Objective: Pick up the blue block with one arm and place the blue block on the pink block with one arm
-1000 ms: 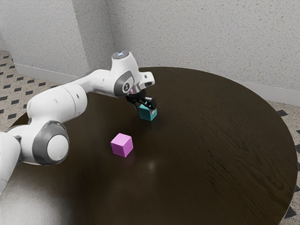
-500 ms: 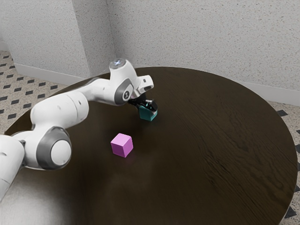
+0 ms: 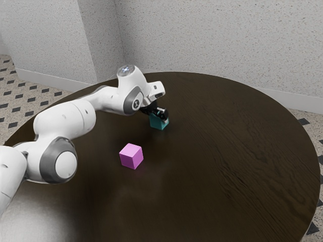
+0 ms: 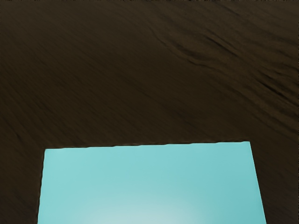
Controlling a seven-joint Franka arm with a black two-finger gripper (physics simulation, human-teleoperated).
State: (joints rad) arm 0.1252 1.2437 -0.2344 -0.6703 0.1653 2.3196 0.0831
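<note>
**Item 1. Hand** (image 3: 158,114): black, at the end of the white arm (image 3: 75,116), lowered right onto the blue block. State: cannot tell whether it is spread or already pinching, as the dark tip merges with the block's top edge.

**Item 2. Blue block** (image 3: 160,123): teal-blue cube, resting on the desk (image 3: 242,151) directly beneath the hand. In the wrist view its top face (image 4: 149,186) sits square and close under the camera, edges roughly parallel to the frame. Being a cube, it has no long axis to align to.

**Item 3. Pink block** (image 3: 131,155): cube, upright on the desk, well apart from the hand. It lies lower in the exterior view and toward that view's left of the hand, with bare desk between it and the blue block.

**Item 4. Governing relation:** the blue block lies straight below the hand, so the grasp looks centred.

**Judgement:** step in hand is securing the blue block. The lift, the carry toward the pink block and the placement are not yet done. Only one arm is present, so there is no choice of reach.
</note>
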